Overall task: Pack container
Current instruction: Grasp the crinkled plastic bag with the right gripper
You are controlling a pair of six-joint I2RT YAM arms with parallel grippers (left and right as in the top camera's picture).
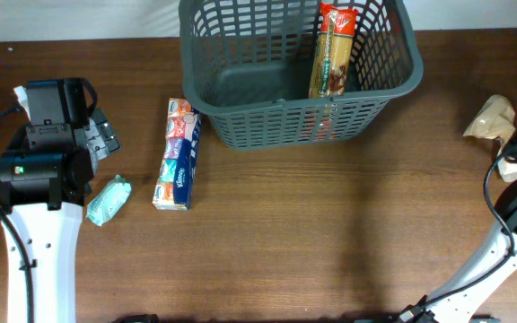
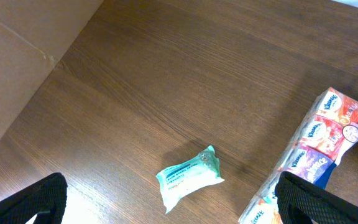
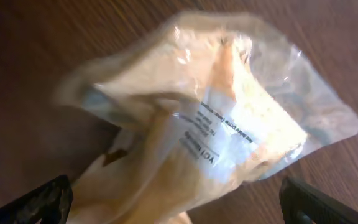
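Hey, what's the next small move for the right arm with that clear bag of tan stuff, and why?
Probably lower the right gripper a little and close on the clear bag. In the wrist view its fingers stand wide apart with the bag between them, not pinched. Overhead, the bag sits outside the basket, which holds a pasta pack.

Lattice plastic basket [image 1: 240, 99] on matt wood-grain table [image 1: 330, 224].

Wooden table [image 1: 330, 224]: basket [image 1: 267, 126], tissues [image 1: 177, 154], wipes [image 1: 109, 200]
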